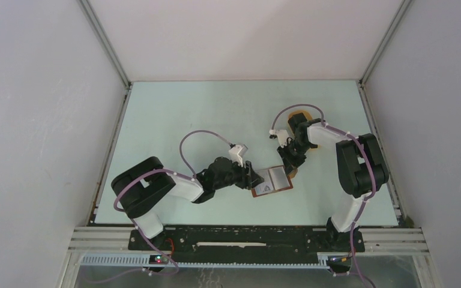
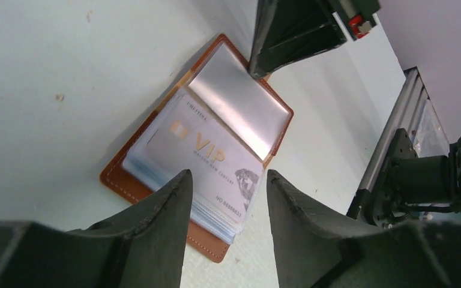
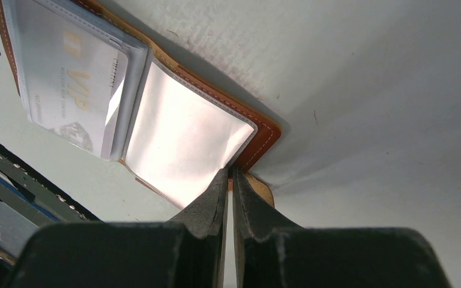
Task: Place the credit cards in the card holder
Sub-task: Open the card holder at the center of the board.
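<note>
One credit card [image 2: 207,156] looks sleeved in the opened card holder [image 2: 117,180]; right pincer [image 3: 229,174] nips its corner, left pincer [image 2: 227,180] gapes empty.

Boxed in on three sides by plain white panel walls [image 1: 240,36], cornered with slim grey aluminium rails [image 1: 104,42], floored by a flat pale-green tabletop [image 1: 216,114]; softly, evenly lit.

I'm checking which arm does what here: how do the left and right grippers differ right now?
The left gripper is open, fingers spread, holding nothing; the right gripper is shut, pinching a corner of the card holder at its shiny clear sleeve. The left gripper hovers over the end with the VIP card; the right gripper is at the opposite end. Both have dark fingers and are at the open card holder.
</note>
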